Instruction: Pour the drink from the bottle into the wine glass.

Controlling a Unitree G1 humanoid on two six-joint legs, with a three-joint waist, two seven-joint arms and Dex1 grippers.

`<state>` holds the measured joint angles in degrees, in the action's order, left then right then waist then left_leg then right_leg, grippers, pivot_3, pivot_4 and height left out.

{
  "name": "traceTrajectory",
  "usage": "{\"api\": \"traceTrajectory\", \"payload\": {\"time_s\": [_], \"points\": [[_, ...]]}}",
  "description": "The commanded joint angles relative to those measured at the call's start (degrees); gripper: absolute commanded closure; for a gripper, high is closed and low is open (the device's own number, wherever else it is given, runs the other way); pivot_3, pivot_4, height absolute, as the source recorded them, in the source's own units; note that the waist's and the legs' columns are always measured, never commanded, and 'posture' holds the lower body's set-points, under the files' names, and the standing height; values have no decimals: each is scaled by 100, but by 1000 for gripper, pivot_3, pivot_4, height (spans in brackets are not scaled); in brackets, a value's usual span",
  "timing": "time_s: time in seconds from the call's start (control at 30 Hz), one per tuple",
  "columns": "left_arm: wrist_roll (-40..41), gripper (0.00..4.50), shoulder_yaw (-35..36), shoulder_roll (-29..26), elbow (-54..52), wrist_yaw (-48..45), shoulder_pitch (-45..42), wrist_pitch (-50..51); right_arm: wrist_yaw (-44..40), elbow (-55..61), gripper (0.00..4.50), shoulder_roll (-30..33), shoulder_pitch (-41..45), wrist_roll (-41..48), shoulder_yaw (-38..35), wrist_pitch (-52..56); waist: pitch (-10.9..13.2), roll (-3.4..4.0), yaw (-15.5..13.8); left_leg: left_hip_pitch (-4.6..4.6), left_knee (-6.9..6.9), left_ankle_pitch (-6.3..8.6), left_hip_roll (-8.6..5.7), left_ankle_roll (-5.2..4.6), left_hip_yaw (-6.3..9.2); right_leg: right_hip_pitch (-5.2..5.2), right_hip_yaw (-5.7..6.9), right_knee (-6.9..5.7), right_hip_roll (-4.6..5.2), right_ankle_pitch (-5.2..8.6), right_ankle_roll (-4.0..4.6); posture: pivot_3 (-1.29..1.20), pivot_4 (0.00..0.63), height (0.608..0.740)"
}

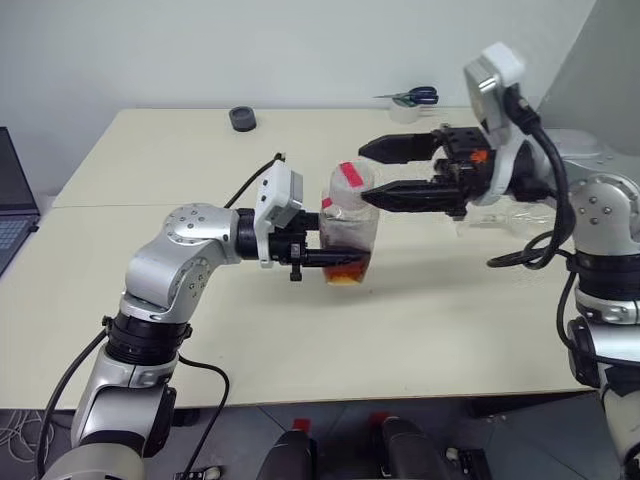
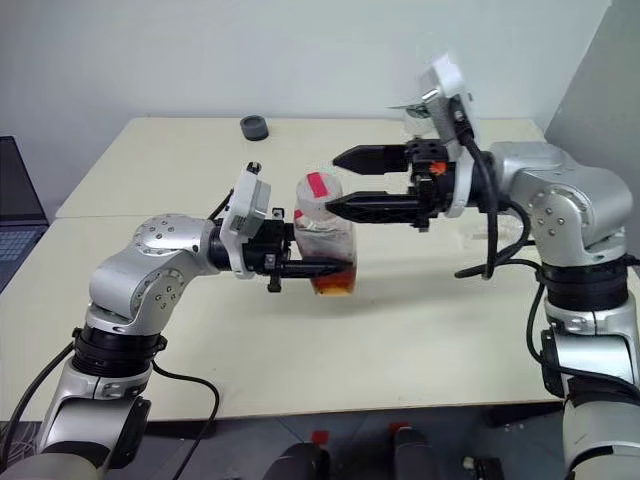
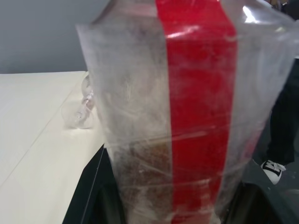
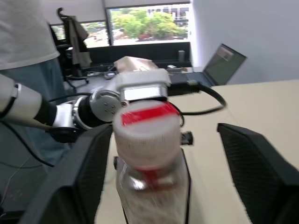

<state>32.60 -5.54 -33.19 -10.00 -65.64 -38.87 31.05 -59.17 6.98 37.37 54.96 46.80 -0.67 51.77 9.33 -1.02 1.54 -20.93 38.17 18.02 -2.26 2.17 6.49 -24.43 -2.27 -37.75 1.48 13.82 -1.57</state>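
the bottle (image 1: 349,232) is standing upright above the middle of the counter (image 1: 150,160), lifted off its surface, with its cap (image 4: 147,126) still on top; the cap is whitish with a red strip across it. the drink (image 1: 347,268) is sitting only in the bottom part of the bottle, a reddish-brown layer, and the clear walls above it are looking hazy. a red label strip (image 3: 198,116) is running down one face of the bottle. the wine glass (image 1: 500,215) is lying or standing on the counter behind the right arm, mostly hidden by it, so its contents cannot be told; in the left wrist view its clear rounded shape (image 3: 79,109) is showing on the counter past the bottle.

the left tool (image 1: 325,258) is reaching in level from the left and is clamped on the lower body of the bottle, its black fingers (image 2: 310,268) pressing against the sides at the height of the drink. the right tool (image 1: 378,168) is pointing level from the right at the height of the cap, its two fingers (image 4: 81,168) standing wide apart on either side of the cap and not touching it.

at the far edge of the counter a small dark round object (image 1: 242,118) is lying, and scissors with blue handles (image 1: 415,97) are resting on a white roll farther right. a laptop (image 1: 15,205) is sitting at the left edge.
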Motion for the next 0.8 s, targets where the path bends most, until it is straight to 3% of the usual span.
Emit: {"api": "traceTrajectory", "payload": {"time_s": [0.03,0.13,0.33,0.57,0.8], "points": [[92,2693,275,108,-218,301,68,-56,888,982,27,72,-453,387,-651,424,0,0,0,-1,-2,0,0,0,-1,-3,-2,0,1,0,0,0,150,740],[41,2693,311,245,-200,583,148,-59,1805,1631,27,-162,-839,752,-1015,735,0,0,12,-1,-3,0,1,0,-5,-8,-7,-8,1,0,0,0,150,740],[-63,2693,216,549,-166,975,216,-133,3108,2476,27,-848,-1129,759,-901,629,0,1,20,3,2,-1,1,1,-9,-10,-11,-24,-1,0,0,0,150,740],[-202,2693,106,712,-12,980,129,-274,3473,2360,27,-1275,-936,547,-609,342,0,1,15,3,3,-1,0,1,-8,-10,-8,-23,-1,0,0,0,150,740],[-228,2693,125,707,-72,973,205,-295,3413,2287,27,-1287,-915,538,-472,197,0,1,17,3,2,-1,0,1,-8,-9,-9,-21,-2,0,0,0,150,740]]}}
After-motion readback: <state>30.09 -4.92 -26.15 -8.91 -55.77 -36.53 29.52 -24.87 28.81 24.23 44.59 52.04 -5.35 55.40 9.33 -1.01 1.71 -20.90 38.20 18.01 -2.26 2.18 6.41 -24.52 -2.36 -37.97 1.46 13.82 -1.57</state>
